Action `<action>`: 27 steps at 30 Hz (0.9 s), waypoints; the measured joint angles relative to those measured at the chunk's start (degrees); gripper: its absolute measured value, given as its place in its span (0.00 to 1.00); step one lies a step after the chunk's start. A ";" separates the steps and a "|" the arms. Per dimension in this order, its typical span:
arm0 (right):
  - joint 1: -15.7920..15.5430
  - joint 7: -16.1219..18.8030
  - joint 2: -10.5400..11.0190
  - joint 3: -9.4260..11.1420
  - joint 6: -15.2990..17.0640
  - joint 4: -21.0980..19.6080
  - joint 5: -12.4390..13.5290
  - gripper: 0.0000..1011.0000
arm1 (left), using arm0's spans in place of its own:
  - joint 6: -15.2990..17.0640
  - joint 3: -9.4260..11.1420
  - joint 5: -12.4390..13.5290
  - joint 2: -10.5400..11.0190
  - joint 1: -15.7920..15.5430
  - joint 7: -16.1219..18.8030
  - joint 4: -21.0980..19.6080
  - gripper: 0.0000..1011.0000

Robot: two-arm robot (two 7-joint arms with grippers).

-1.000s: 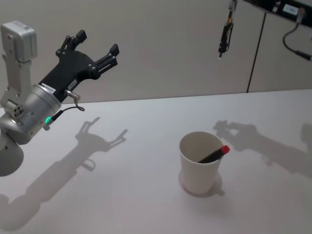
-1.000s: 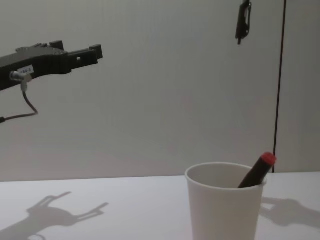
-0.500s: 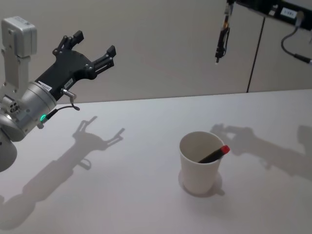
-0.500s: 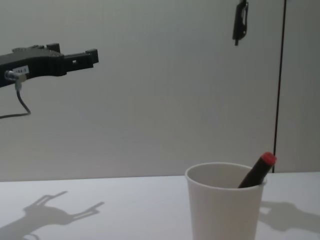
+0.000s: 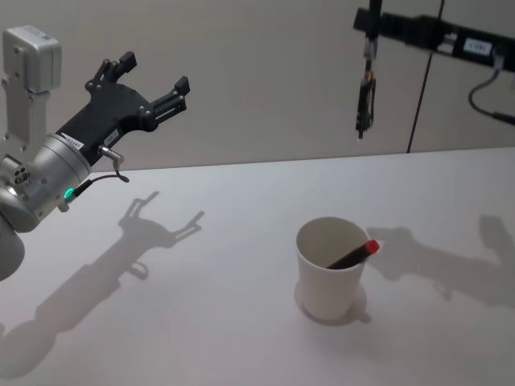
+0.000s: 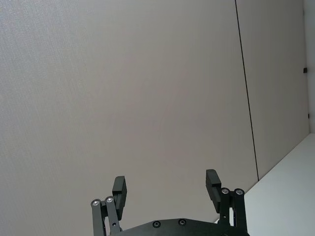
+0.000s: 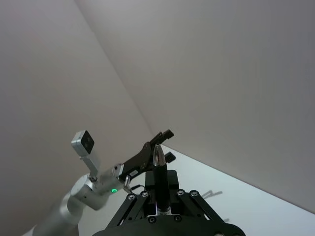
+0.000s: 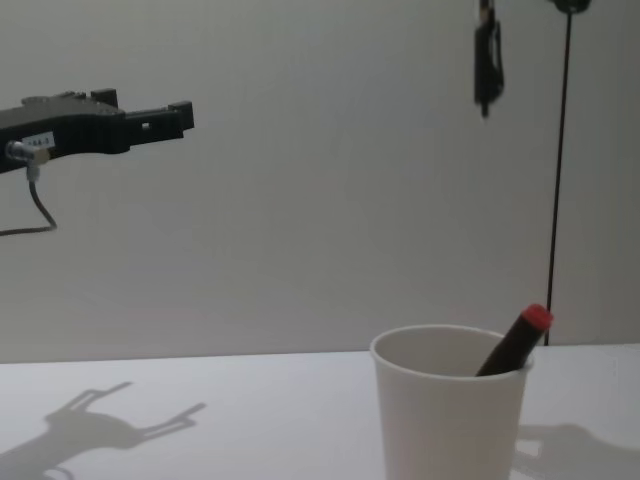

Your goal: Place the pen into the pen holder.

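While the left pincer (image 5: 145, 76) idles raised with its jaws spread and empty, the right pincer (image 5: 370, 44), gripping the pen (image 5: 365, 100) tip-up high over the desk (image 5: 201, 305), should centre it above the pen holder (image 5: 328, 281) before lowering; a red-capped marker (image 5: 354, 255) already leans inside.

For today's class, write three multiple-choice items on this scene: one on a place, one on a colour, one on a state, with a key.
1. Where is the red-capped pen?
A. flat on the table
B. leaning inside the pen holder
C. in the left pincer

2. What colour is the pen holder?
A. white
B. blue
C. black

3. How is the right pincer?
A. open and empty
B. shut on the cup rim
C. shut on a black pen

Key: 1 B, its red end rests against the rim; 2 A, plain white paper; 3 C, the right wrist view shows the pen gripped between its fingers.
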 joint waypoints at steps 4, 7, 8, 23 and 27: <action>-0.90 1.69 1.07 -0.40 -0.10 -0.80 -1.74 0.14 | 0.13 -0.02 0.05 0.02 -0.01 -0.02 -0.02 0.99; -1.79 2.92 1.79 -0.94 -1.47 -1.59 -3.72 0.14 | 0.18 -0.04 0.07 0.04 -0.03 -0.01 -0.04 0.99; -1.79 2.92 1.79 -0.94 -1.47 -1.59 -3.72 0.14 | 0.21 -0.05 0.08 0.05 -0.04 -0.02 -0.04 0.99; -4.57 2.35 0.80 -4.71 -8.38 -3.60 -8.74 0.14 | 0.35 -0.09 0.16 0.11 -0.06 -0.02 -0.06 0.99; -4.97 2.02 0.54 -5.43 -9.09 -3.74 -9.52 0.14 | 0.37 -0.08 0.16 0.11 -0.05 -0.01 -0.06 0.99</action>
